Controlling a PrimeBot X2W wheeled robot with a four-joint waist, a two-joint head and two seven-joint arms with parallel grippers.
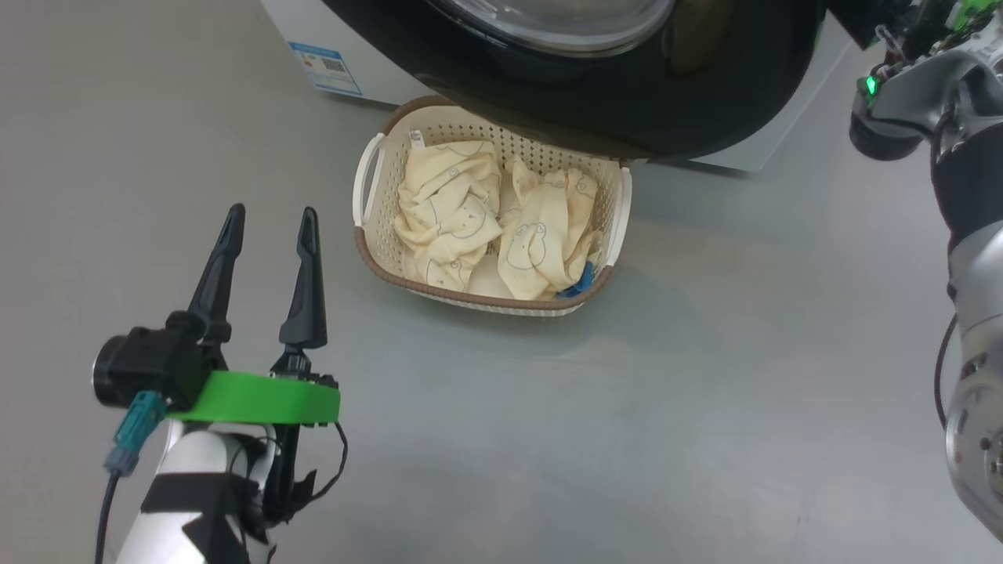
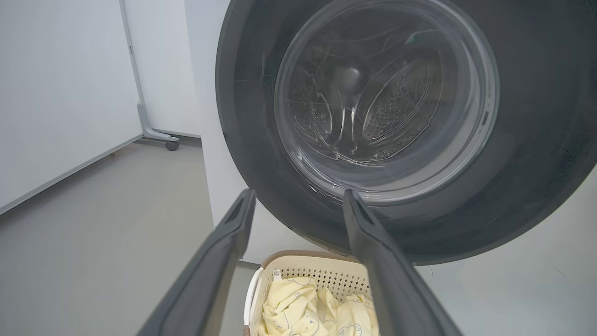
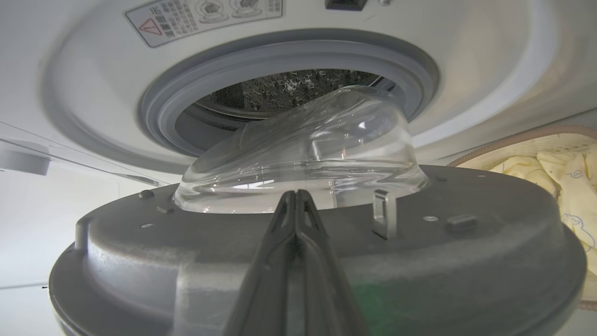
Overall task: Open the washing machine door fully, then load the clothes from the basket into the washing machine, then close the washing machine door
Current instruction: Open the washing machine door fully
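- The basket (image 1: 376, 235) sits on the floor, ahead and to the right of the left gripper (image 1: 272, 211), which hangs near it with fingers spread and empty.
- The right gripper (image 3: 296, 193) is clenched on nothing, its tips at the grey inner face of the washing machine door (image 3: 466, 252), just below the clear glass bowl.
- The door stands partly open, its glossy black rim overhanging the basket's far end.
- The clothes (image 1: 462, 211), pale yellow with outlined cartoon prints, lie crumpled in the basket, with a blue piece (image 1: 581, 282) at the near right corner.
- A blue label (image 1: 325, 66) sits at the base of the washing machine (image 1: 384, 82), and a warning sticker (image 3: 200, 16) with a red triangle is above the gasket (image 3: 158, 107). The print on both is too small to read.
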